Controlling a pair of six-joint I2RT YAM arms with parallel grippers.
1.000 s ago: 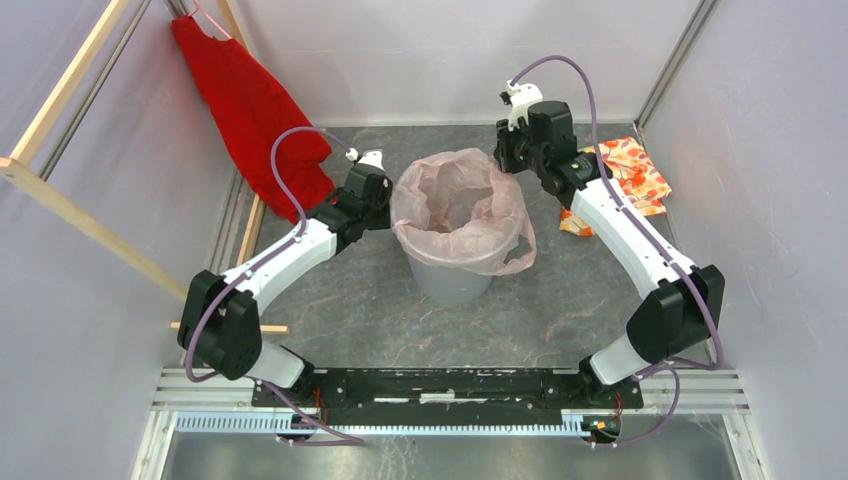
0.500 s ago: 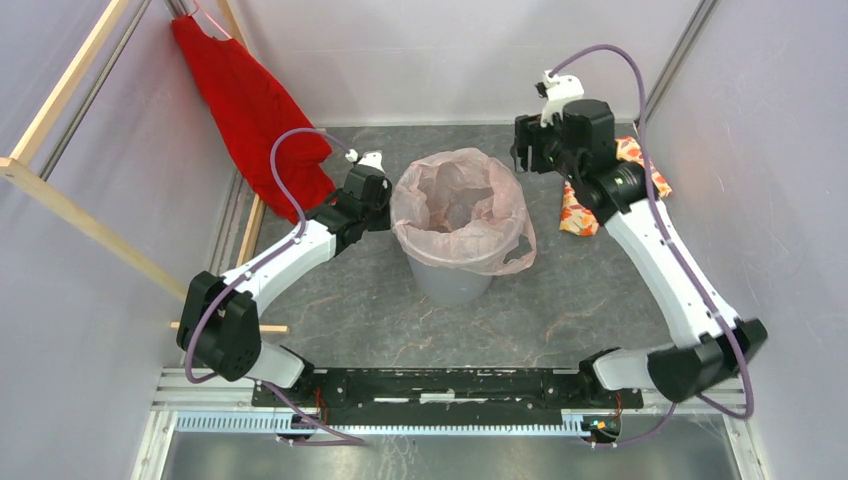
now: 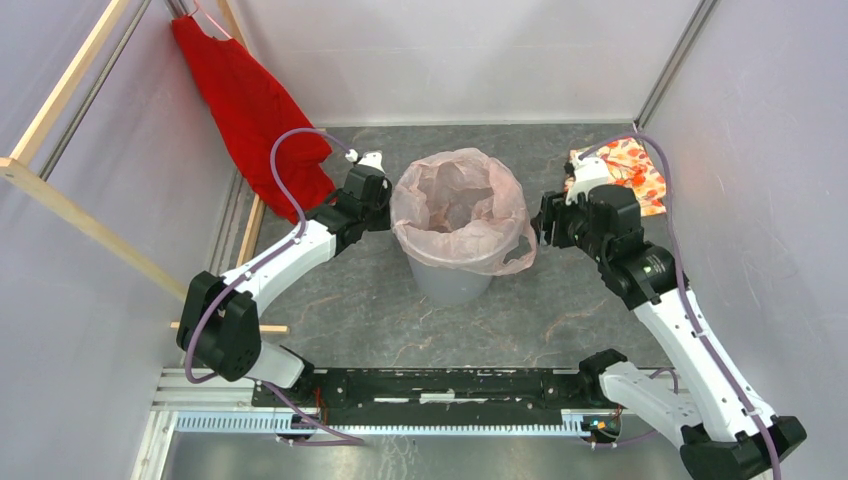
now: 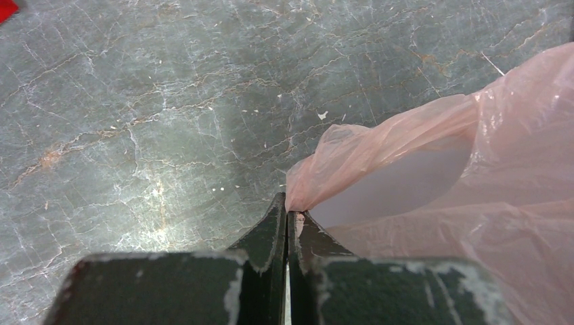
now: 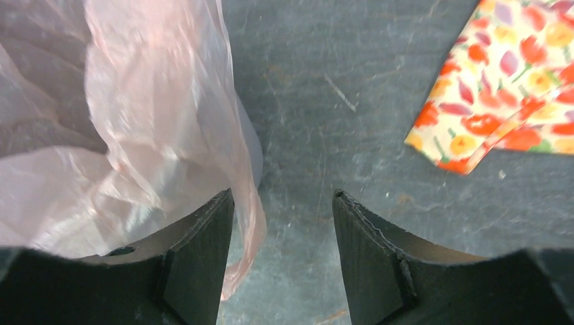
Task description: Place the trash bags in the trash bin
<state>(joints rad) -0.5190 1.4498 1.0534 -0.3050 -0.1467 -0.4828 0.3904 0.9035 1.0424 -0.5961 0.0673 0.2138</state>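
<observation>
The pale pink trash bag (image 3: 460, 200) is spread over the rim of the grey trash bin (image 3: 450, 282) at the table's middle, its mouth open upward. My left gripper (image 3: 386, 208) is at the bag's left edge. In the left wrist view it (image 4: 288, 214) is shut on a bunched loop of the trash bag (image 4: 379, 145). My right gripper (image 3: 541, 228) is at the bin's right side. In the right wrist view it (image 5: 283, 198) stands open. A hanging fold of the trash bag (image 5: 247, 210) lies just inside its left finger (image 5: 203, 250), ungripped.
An orange floral cloth (image 3: 628, 168) lies on the table at the back right, also in the right wrist view as the floral cloth (image 5: 514, 88). A red garment (image 3: 255, 110) hangs at the back left beside a wooden rail (image 3: 80, 215). Pale walls enclose the table.
My right gripper has opened, left the bag's far rim and moved toward the front, to beside the bin's right side. The left arm and the bag have stayed put.
</observation>
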